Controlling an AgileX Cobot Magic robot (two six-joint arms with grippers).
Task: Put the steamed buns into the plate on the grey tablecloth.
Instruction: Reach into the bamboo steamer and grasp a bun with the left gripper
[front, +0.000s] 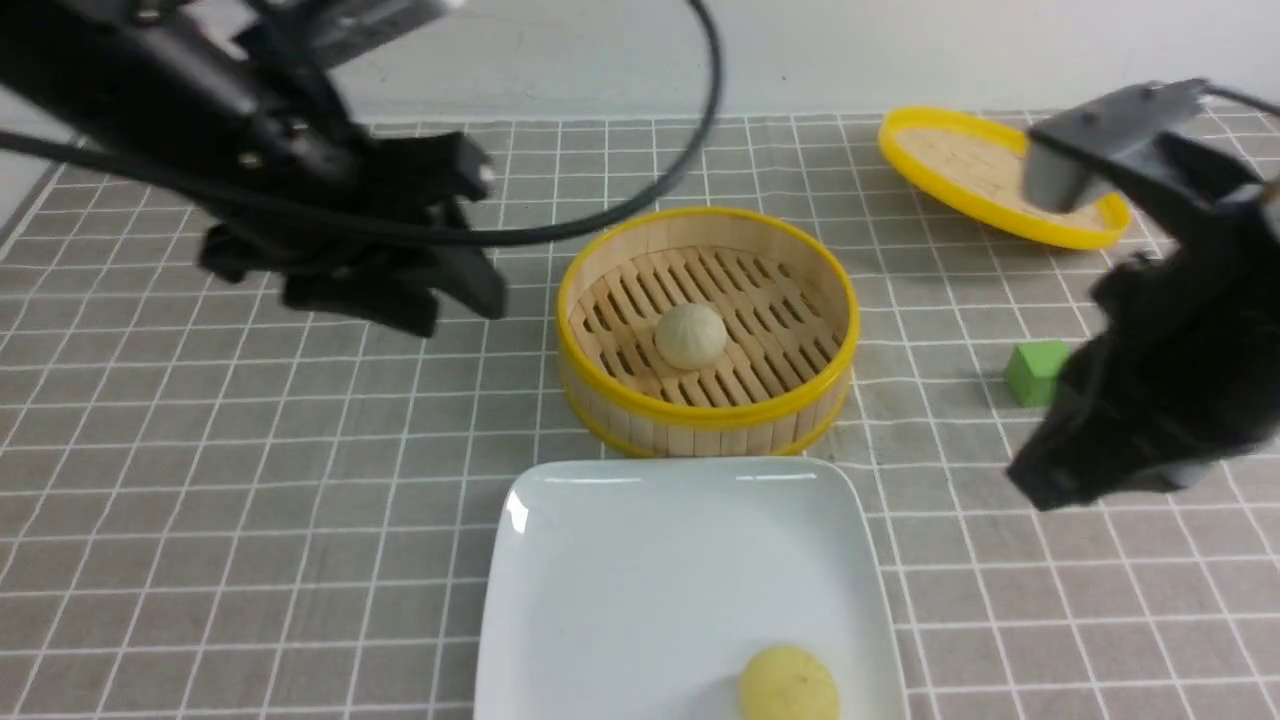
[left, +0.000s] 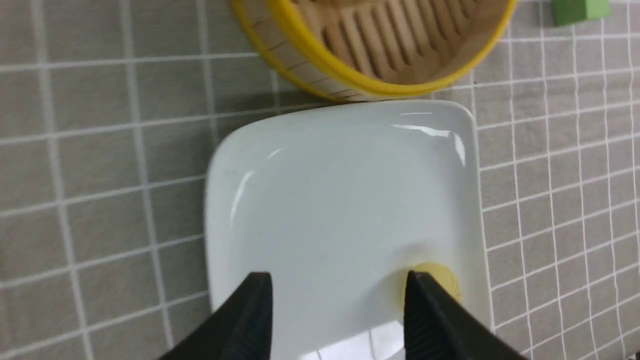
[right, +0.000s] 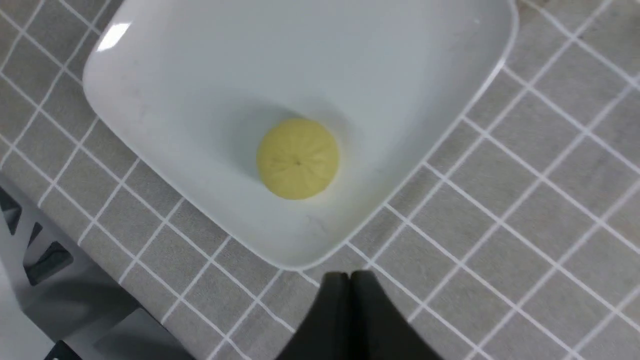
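Halfway imo: yellow bun (right: 298, 158) on plate (front: 650, 560), near robot-side rim. Pale bun (front: 690, 335) to go, sits in bamboo steamer (front: 700, 414) just behind plate. Left gripper (left: 337, 287) fingers wide, empty; right gripper (right: 350, 282) pinched together, nothing btwn.

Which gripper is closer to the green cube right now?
Right. The right gripper hangs just on the robot's side of the green cube; the left gripper is away on the other side of the bamboo steamer.
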